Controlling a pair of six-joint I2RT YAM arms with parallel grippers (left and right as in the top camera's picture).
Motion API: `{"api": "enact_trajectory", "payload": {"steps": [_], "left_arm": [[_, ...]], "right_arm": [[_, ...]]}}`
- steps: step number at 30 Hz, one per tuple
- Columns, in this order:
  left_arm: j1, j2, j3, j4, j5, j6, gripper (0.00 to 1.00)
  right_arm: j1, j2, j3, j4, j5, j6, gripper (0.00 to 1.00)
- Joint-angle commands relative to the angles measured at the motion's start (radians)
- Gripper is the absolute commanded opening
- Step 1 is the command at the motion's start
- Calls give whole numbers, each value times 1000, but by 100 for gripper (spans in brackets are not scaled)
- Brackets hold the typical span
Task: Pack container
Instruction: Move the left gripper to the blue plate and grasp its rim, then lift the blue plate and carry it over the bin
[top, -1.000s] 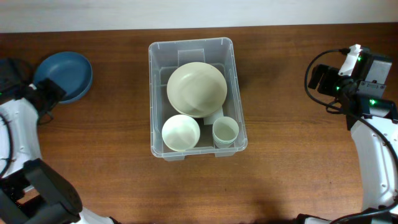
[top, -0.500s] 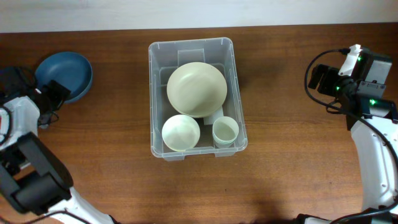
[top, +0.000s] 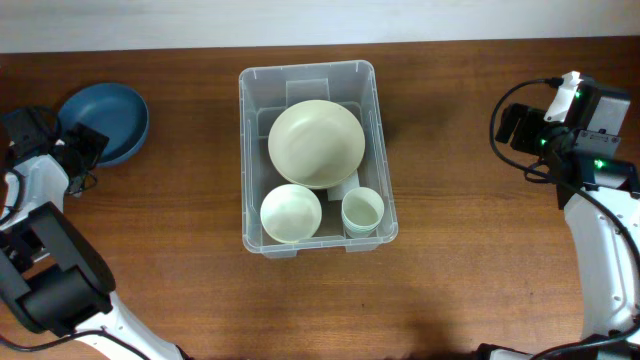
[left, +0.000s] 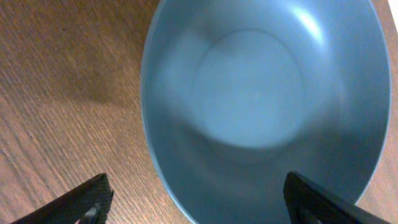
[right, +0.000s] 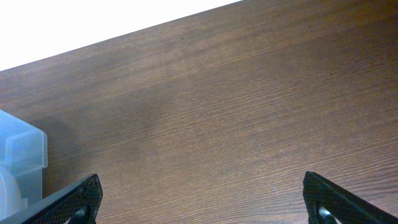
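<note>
One blue bowl (top: 105, 122) sits far left, left jaws spread wide over its rim, empty. The container (top: 243, 150), middle of the surface (top: 450, 250), looks light but flexy, so I'd grab its rim. Right jaws wide apart, empty too.

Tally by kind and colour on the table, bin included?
Cream bowls: 2
Blue bowl: 1
Cream cup: 1
Clear bin: 1
Total: 5
</note>
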Motion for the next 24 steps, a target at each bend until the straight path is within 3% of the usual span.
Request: {"api": "enact_trajectory", "payload": {"steps": [1,6,13,14,16,24], "left_arm": [[1,45,2,0,13,-35,89],[1,78,2,1,10,-54,89],[1,85,2,19,10,-68,67],[1,85,2,20,10,-68,59],[1,85,2,20,10,-68,52],[1,85,2,19,10,-68,31]], "right_arm": [[-4,-11,11,3,2,7,99],[-4,-11,11,3,2,7,99],[-4,-11,11,3,2,7,99],[-4,-11,11,3,2,7,99],[-4,-11,11,3,2,7,99],[-4,-11,11,3,2,7,99]]}}
